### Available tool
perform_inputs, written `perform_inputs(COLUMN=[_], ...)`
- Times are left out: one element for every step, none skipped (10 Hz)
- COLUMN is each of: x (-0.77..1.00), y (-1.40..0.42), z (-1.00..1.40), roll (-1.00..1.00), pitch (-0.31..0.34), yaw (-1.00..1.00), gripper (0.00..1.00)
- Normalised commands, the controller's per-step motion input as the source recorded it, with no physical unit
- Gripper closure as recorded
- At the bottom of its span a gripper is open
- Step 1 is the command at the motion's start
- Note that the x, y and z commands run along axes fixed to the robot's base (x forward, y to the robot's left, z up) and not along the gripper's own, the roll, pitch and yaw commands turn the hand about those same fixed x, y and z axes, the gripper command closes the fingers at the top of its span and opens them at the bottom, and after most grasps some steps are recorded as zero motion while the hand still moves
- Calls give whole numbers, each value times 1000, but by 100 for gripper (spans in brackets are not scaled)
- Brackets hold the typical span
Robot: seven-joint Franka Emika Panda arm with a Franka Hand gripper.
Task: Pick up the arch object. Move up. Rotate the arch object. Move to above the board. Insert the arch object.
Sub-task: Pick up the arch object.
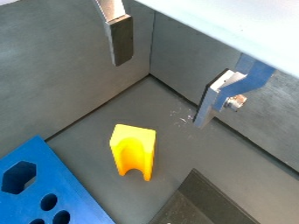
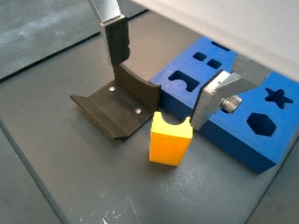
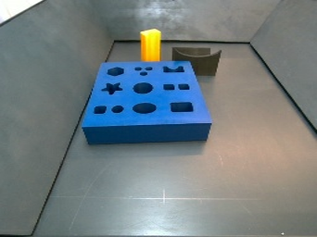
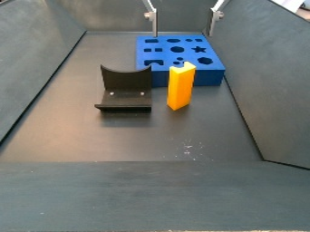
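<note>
While the gripper (image 2: 163,74) hangs above the floor with its two flat silver fingers (image 1: 121,39) spread wide and nothing between them, the pick-up step is judged not yet begun. Item one, the gripper: jaws apart, dark pads bare, seen in both wrist views; in a side view only the fingertips (image 4: 151,14) show at the upper edge, high over the far end of the bin. Item two, the arch object (image 2: 170,138): small bright yellow block with orange-shaded sides, standing upright on the dark floor below the open jaws, its arched notch visible in a wrist view (image 1: 133,150); untouched by either finger. It stands just beside the board (image 4: 182,56) and near the fixture (image 4: 125,88), apart from both. Item three, the board (image 3: 146,99): thick blue slab with star, round, square, hexagon and arch-shaped cut-outs, lying flat, all cut-outs unfilled. Item four, the fixture (image 2: 118,104): dark L-shaped bracket on a base plate, resting on the floor (image 4: 133,136) close to the yellow block. Handling note, as judgement: centre the jaws over the block before descending, align the pads with its two flat parallel sides rather than the notched faces, and come straight down so neither finger clips the fixture or the board edge. Close only once the pads sit well down the sides; the tall narrow block looks liable to topple if nudged off-centre.
</note>
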Motion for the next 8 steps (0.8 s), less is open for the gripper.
perform_inputs(x=[0, 31, 0, -11, -11, -11, 0, 0], y=[0, -74, 0, 6, 9, 11, -26, -343], z=[0, -300, -529, -574, -580, -594, -700, -737], roll=[-10, 0, -56, -41, -40, -36, 0, 79], pitch=[0, 0, -139, -117, -113, -101, -14, -33], yaw=[0, 403, 1000, 1000, 1000, 1000, 1000, 863], gripper=[0, 0, 0, 0, 0, 0, 0, 0])
